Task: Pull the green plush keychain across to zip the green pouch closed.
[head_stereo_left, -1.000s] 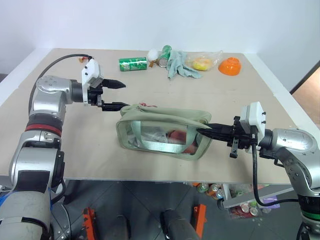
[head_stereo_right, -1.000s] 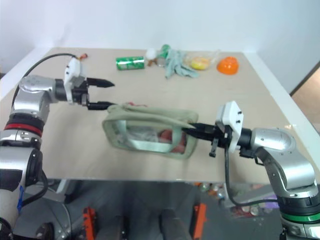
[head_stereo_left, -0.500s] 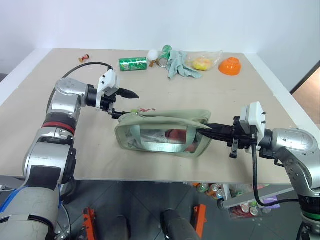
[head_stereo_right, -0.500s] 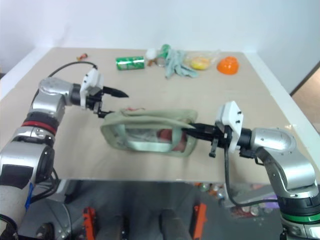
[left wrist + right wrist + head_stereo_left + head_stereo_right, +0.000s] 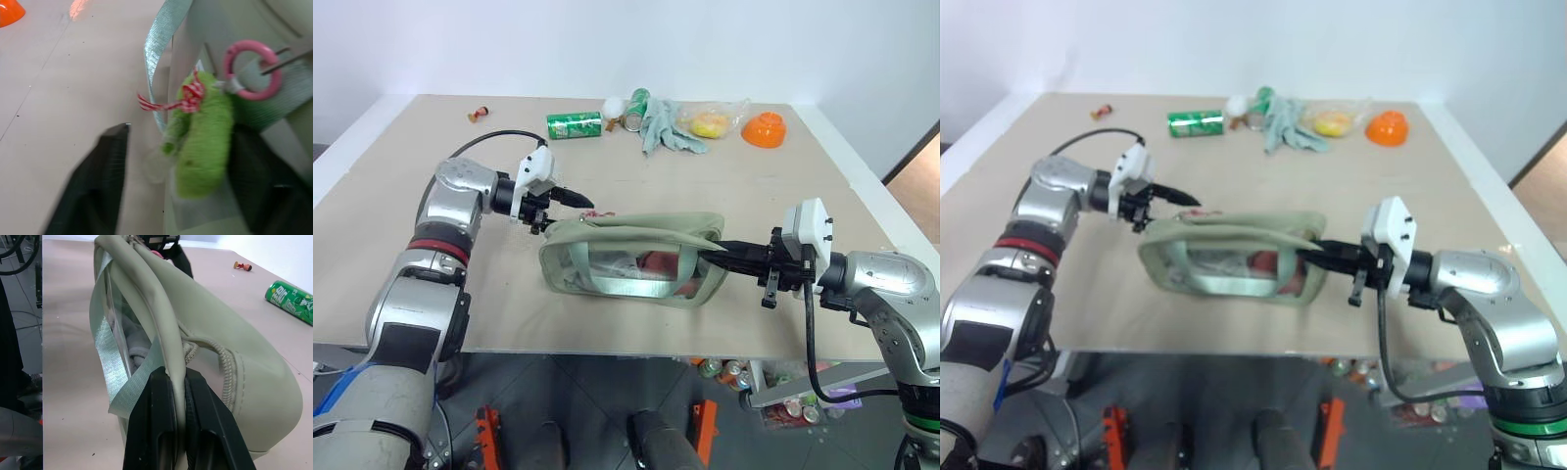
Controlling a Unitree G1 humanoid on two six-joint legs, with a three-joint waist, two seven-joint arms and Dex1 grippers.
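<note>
On a beige desk (image 5: 460, 294), the robot's left gripper (image 5: 570, 204) sits at the left end of the green pouch (image 5: 631, 259). Its wrist view shows the green plush keychain (image 5: 205, 142) hanging from a pink ring between the two black fingers (image 5: 98, 186) – one finger stands apart from the plush, so whether the gripper has it grasped I cannot tell. The pouch lies near the desk's front edge, its clear side panel facing the robot. At its right end, the right gripper (image 5: 717, 251) is clenched on the pouch's fabric edge. Along the far side of the desk – a green soda can (image 5: 574, 124), a pale glove (image 5: 666, 127) and an orange bowl (image 5: 765, 129).
</note>
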